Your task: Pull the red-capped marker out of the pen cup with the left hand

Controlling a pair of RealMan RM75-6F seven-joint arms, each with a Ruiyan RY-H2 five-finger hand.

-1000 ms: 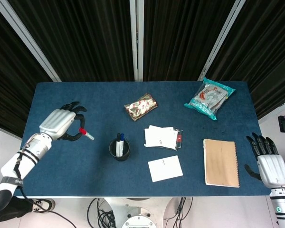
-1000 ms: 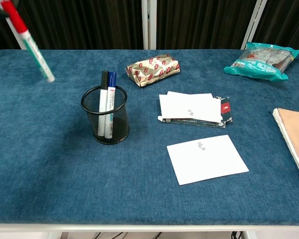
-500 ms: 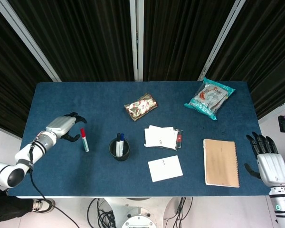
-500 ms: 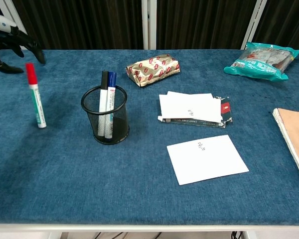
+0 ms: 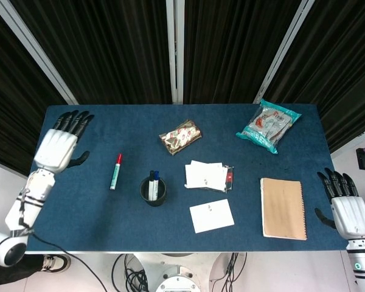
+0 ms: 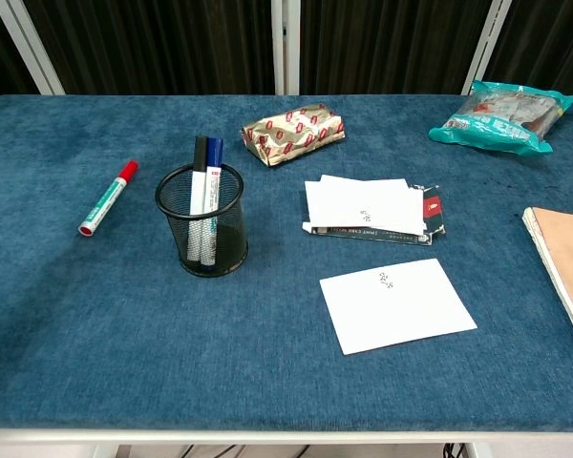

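The red-capped marker (image 5: 115, 171) (image 6: 107, 198) lies flat on the blue table, to the left of the black mesh pen cup (image 5: 152, 192) (image 6: 201, 220). Two markers, one black-capped and one blue-capped, stand in the cup. My left hand (image 5: 59, 145) is raised over the table's far left edge, fingers spread and holding nothing, well apart from the marker. My right hand (image 5: 345, 206) hangs open past the table's right edge. Neither hand shows in the chest view.
A foil snack pack (image 5: 180, 135) lies behind the cup. White cards on a dark booklet (image 5: 208, 176) and a loose white card (image 5: 211, 216) lie to its right. A tan notebook (image 5: 283, 207) and a teal bag (image 5: 267, 125) sit further right.
The left hand let go of the red-capped marker and lifted back toward the far left corner. The marker went from standing upright to lying flat on the table. The right hand stayed put.
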